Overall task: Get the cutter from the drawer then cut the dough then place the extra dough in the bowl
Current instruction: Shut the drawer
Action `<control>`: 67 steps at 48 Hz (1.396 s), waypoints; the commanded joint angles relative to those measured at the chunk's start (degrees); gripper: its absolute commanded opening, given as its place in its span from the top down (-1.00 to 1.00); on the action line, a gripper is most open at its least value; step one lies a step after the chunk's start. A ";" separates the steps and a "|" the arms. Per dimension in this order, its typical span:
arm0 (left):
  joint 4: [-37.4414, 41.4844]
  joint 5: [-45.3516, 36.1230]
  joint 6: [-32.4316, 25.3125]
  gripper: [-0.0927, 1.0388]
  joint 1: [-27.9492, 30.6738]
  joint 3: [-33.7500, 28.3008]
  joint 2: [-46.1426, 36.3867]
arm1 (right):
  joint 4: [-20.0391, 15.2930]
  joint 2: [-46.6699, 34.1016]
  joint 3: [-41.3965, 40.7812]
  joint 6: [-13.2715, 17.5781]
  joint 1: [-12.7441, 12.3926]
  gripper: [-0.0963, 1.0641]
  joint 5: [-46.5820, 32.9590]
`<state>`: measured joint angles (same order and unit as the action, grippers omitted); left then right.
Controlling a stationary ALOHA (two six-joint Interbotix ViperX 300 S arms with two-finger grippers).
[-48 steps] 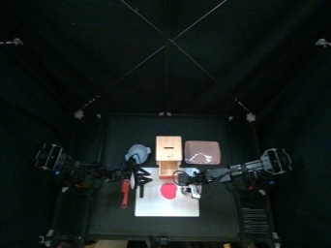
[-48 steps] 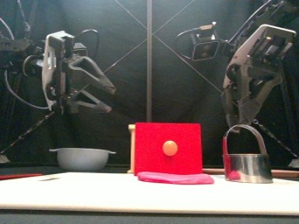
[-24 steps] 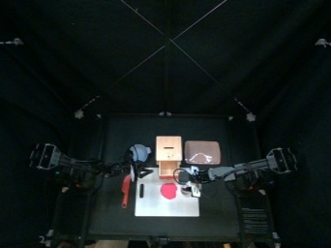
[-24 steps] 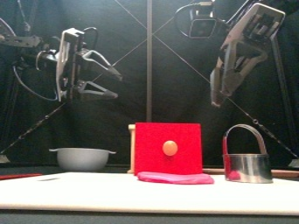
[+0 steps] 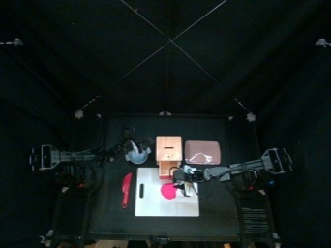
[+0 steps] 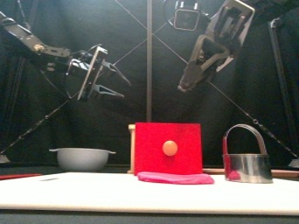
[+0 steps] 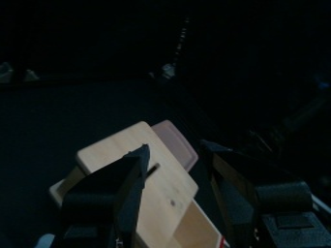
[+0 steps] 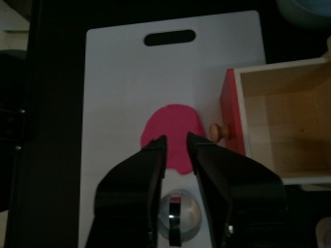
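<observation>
The metal cutter (image 6: pixel 247 163) stands upright on the white cutting board (image 5: pixel 145 201), wire handle arched above it, out of the box and with nothing gripping it. It sits just to the right of the flat pink dough (image 6: pixel 176 178), which lies on the board in front of the wooden box (image 5: pixel 168 145). The box's red drawer front (image 6: pixel 166 149) faces the board, with a small round knob at its middle.

The right gripper (image 8: pixel 177 143) hangs high over the board with nothing in it. Its jaws are released with only a narrow gap between them, and through that gap the dough shows below. From its own wrist camera the cutter's rim appears directly beneath it.

The left gripper (image 6: pixel 114 77) is raised well above the tabletop with its jaws spread wide and empty, over the area of the box and the blue-grey bowl (image 6: pixel 82 158). The bowl rests on the tabletop left of the box. A flat pink tray (image 5: pixel 202 152) lies to the right of the box.
</observation>
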<state>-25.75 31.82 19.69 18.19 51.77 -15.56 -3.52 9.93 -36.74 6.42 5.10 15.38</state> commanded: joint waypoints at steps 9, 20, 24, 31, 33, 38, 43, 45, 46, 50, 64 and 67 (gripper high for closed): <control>-1.58 -14.24 1.05 -0.63 7.82 -12.39 9.14 | 2.72 -3.96 4.39 0.00 -1.14 -0.02 -0.53; -2.72 -22.94 1.05 -0.63 10.55 -21.97 17.67 | 3.25 -6.86 6.50 0.09 -1.23 -0.01 0.70; -2.72 -26.28 0.88 -0.62 11.51 -25.14 20.04 | 3.34 -7.65 6.77 0.09 -1.23 -0.01 1.41; -2.72 -32.26 0.97 -0.62 12.48 -30.76 23.82 | 3.78 -8.79 7.03 0.09 -1.49 -0.01 2.20; -2.72 -33.40 0.97 -0.63 12.57 -31.82 24.70 | 3.87 -9.14 7.03 0.09 -1.58 -0.01 2.37; -2.64 -34.89 0.88 -0.62 12.66 -33.40 26.10 | 3.87 -9.58 7.03 0.09 -1.58 -0.01 2.81; -2.72 -35.86 0.88 -0.62 13.01 -34.28 26.63 | 3.87 -9.93 6.94 0.09 -1.58 -0.01 3.52; -2.72 -36.47 0.97 -0.62 13.10 -34.28 26.89 | 3.87 -10.20 7.03 0.09 -1.67 -0.01 3.87; -2.72 -36.74 0.97 -0.63 13.18 -34.28 26.98 | 3.87 -10.28 7.03 0.09 -1.67 -0.01 3.96; -2.72 -37.62 0.97 -0.62 13.54 -34.10 27.42 | 3.96 -10.72 7.29 0.09 -1.76 -0.01 4.39; -2.20 -38.32 0.70 -0.62 14.24 -34.01 27.60 | 4.39 -11.43 7.38 0.09 -2.81 -0.01 5.36; -2.20 -38.41 0.70 -0.62 14.24 -33.93 27.60 | 4.39 -11.60 7.38 0.09 -2.90 -0.01 5.45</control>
<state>-28.21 -6.59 20.48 32.17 19.25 12.92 0.79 -2.64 -30.67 6.50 2.64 20.83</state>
